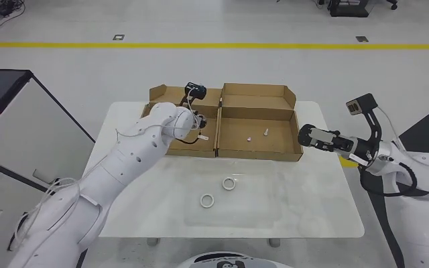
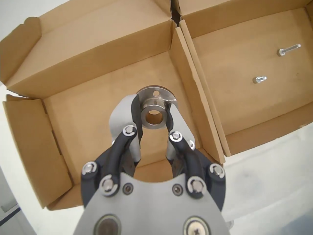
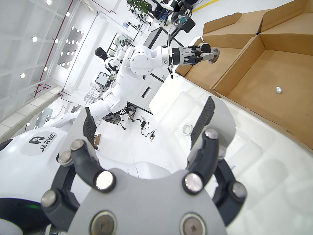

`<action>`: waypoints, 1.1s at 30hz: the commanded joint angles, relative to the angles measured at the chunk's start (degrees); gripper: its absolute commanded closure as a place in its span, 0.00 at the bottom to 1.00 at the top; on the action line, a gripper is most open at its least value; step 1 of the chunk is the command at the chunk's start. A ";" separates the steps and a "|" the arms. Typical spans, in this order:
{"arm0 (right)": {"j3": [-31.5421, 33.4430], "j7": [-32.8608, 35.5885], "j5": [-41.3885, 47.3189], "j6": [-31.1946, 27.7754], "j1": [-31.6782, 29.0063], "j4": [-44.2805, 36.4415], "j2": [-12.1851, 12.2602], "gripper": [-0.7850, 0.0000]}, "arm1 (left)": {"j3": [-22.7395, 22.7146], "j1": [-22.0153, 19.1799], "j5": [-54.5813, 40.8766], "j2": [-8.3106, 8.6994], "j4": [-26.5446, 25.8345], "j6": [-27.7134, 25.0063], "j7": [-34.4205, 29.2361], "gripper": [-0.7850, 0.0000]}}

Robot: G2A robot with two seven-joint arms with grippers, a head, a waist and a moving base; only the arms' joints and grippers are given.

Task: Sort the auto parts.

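The left jaws are clamped on the bushing (image 2: 152,113), gripping its hub from both sides with the flange turned down toward the floor of the left box (image 2: 80,128). The part hangs above that box, clear of the cardboard and over the half of the floor nearer the right box (image 2: 244,113). Two pins (image 2: 259,79) lie apart in the right box, so the left box looks like the proper place for this piece.

The step in hand appears to be the drop. It would go best if the arm first lowers the bushing close to the floor, since a metal part let go from up high may bounce or roll on its flange. The flange should stay level so that it lands flat. The descent should also keep off the dividing wall and the raised flaps. Once the part is down, the jaws should spread fully and rise straight up, so the pads do not drag the hub over.

The right jaws stand wide and empty beside the outer end of the right box, out of the way. Two rings (image 1: 228,183) lie on the table (image 1: 301,208), not yet sorted.
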 commanded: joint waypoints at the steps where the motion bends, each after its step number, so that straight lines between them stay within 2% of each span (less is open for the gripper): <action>1: 0.00 0.00 0.00 0.00 0.00 0.00 0.00 0.00 | 0.65 -0.30 0.52 -0.44 0.85 -0.36 -0.36 1.00; 13: 0.00 0.00 0.00 0.00 0.00 0.00 0.00 0.00 | 3.96 -0.52 5.02 -3.03 7.18 -1.63 -2.36 1.00; 30: 0.00 0.00 0.00 0.00 0.00 0.00 0.00 0.00 | 3.60 0.20 6.13 -5.32 11.80 -3.32 -3.42 1.00; 31: 0.00 0.00 0.00 0.00 0.00 0.00 0.00 0.00 | 3.48 0.22 6.12 -5.42 11.88 -3.46 -3.50 0.92; 32: 0.00 0.00 0.00 0.00 0.00 0.00 0.00 0.00 | 3.37 0.26 6.18 -5.51 11.97 -3.54 -3.52 0.71; 33: 0.00 0.00 0.00 0.00 0.00 0.00 0.00 0.00 | 3.22 0.35 6.21 -5.62 12.04 -3.69 -3.51 0.57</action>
